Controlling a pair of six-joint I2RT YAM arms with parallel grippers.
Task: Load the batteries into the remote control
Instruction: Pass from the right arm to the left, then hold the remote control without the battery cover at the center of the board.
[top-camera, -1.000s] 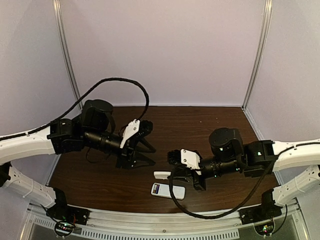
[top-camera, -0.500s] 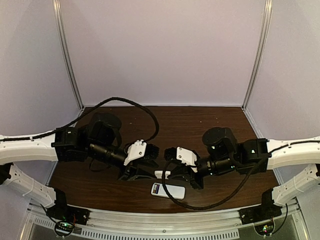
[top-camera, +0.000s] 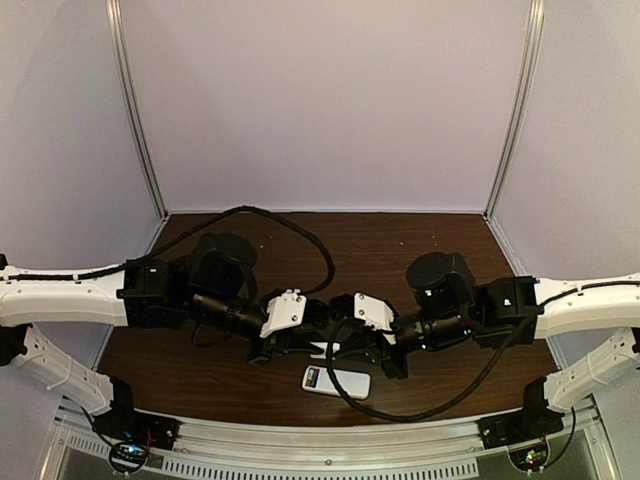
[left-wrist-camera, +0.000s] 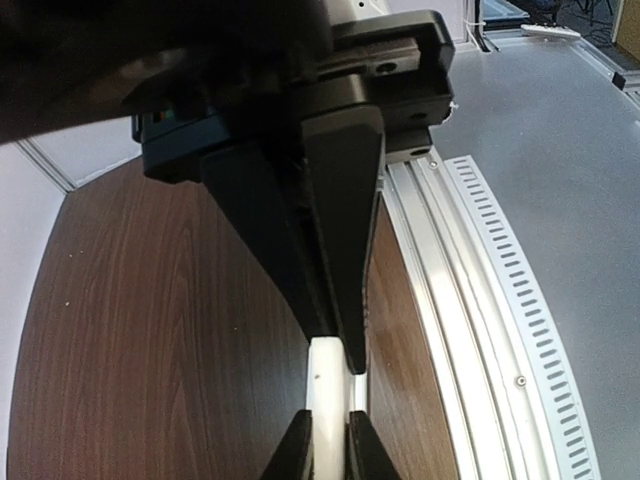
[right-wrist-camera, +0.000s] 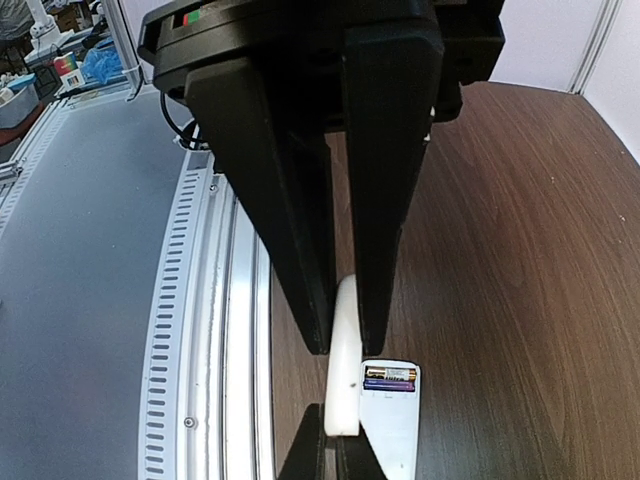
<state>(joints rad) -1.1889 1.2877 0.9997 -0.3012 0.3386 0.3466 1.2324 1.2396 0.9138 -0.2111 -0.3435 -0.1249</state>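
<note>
While near table edge (top-camera: 220, 395), remote control (top-camera: 337, 381).

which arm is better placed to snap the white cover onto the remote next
Right, probably. Its fingers hold the white cover right beside the open bay of the remote control, where both batteries sit. The left wrist view shows the cover but little of the remote.

I saw the dark wooden table (top-camera: 430, 245) carrying the remote control (top-camera: 337, 381), lying back upward, near the slotted metal rail (top-camera: 330, 447).
</note>
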